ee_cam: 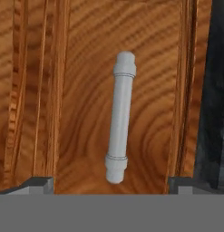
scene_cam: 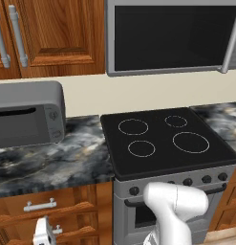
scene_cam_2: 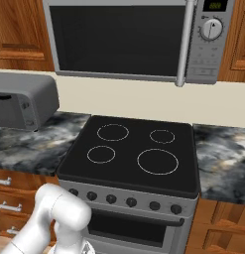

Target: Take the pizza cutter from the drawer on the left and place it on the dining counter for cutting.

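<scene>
The drawer (ee_cam: 118, 90) is shut, and the hand view looks straight at its reddish-brown wood front with the swirly grain. A short silver bar handle (ee_cam: 119, 117) sits in the middle of that front. In this view the handle runs up and down, because the hand is turned. The gripper (ee_cam: 111, 183) has its jaws wide open and holds nothing. One grey fingertip (ee_cam: 38, 185) peeks up on one side of the handle and the other sits on the far side, so the handle is between them, a bit past the tips and not touched. A strip of dark marbled stone shows along one edge of the drawer front. In the left base view the same drawer (scene_cam: 48, 210) is under the marbled worktop (scene_cam: 57, 160), just to the left of the black stove (scene_cam: 167, 141), and its little silver handle (scene_cam: 39, 206) lies flat. The gripper (scene_cam: 44, 234) is low down, just under that handle, at the bottom of the picture. The white arm (scene_cam: 174, 210) bends in front of the stove door. The pizza cutter cannot be seen; the drawer is closed. On the worktop left of the stove stands a grey toaster oven (scene_cam: 26, 115). A big grey microwave (scene_cam_2: 134, 39) hangs on the wall above the stove. Brown wood cabinet doors (scene_cam: 52, 36) with long silver handles hang to the left of the microwave.
</scene>
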### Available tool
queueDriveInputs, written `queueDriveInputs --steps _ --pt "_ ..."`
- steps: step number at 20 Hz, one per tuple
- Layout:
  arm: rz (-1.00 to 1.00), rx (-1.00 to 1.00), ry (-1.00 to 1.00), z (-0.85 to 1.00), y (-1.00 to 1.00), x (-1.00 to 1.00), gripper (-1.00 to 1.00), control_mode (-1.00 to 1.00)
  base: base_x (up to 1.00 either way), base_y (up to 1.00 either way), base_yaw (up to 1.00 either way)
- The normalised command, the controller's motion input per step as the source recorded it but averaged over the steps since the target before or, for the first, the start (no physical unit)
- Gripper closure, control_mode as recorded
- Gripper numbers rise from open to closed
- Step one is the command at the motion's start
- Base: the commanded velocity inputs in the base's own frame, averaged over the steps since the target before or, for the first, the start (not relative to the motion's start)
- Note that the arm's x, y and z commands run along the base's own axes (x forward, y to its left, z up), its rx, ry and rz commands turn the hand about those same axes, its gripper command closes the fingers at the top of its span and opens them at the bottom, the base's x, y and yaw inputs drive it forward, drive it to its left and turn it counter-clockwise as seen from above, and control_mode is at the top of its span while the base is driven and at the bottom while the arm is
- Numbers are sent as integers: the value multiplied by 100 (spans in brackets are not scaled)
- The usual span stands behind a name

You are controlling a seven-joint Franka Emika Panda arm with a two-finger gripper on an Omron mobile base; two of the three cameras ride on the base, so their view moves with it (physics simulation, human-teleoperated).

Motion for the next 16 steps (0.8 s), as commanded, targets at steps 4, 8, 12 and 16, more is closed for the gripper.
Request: queueDriveInputs --steps 4,8,12,16 --pt "0 1 -19 0 2 19 -100 -100 0 0 0" --pt "0 0 -14 0 6 31 -100 -100 0 0 0" --pt "0 2 -6 -13 8 27 -100 -100 0 0 0" --pt "0 2 0 -21 24 27 -100 -100 0 0 0"
